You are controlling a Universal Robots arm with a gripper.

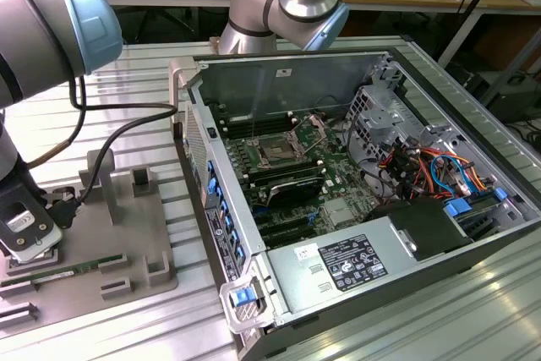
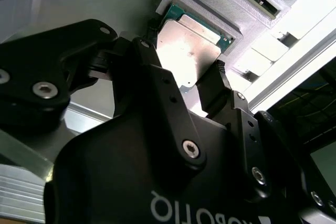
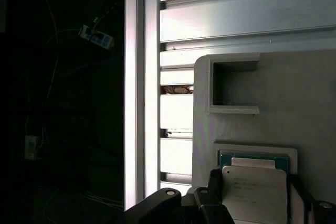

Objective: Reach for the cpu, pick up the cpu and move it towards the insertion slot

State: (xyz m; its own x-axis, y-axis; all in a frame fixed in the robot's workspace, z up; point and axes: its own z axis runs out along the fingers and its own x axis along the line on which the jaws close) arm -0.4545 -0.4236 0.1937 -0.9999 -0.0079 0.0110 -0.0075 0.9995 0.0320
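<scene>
The cpu [image 2: 191,45] is a silvery square chip with a thin green rim, lying in the square recess of the grey tray [image 1: 127,243]. In both wrist views my gripper's [image 2: 184,64] black fingers [image 2: 215,85] press against two opposite edges of the cpu [image 3: 254,190], so it is shut on the chip. In the exterior view the gripper [image 1: 30,238] is low over the tray at the exterior view's left. The insertion slot [image 1: 275,151], a dark socket with a metal frame, sits on the green board inside the open computer case.
The case's raised side wall [image 1: 211,200] stands between the tray and the socket. A long green memory stick [image 1: 51,275] lies on the tray beside the gripper. Grey upright holders [image 1: 97,179] rise from the tray. Cables and drive bays [image 1: 423,166] fill the case's far side.
</scene>
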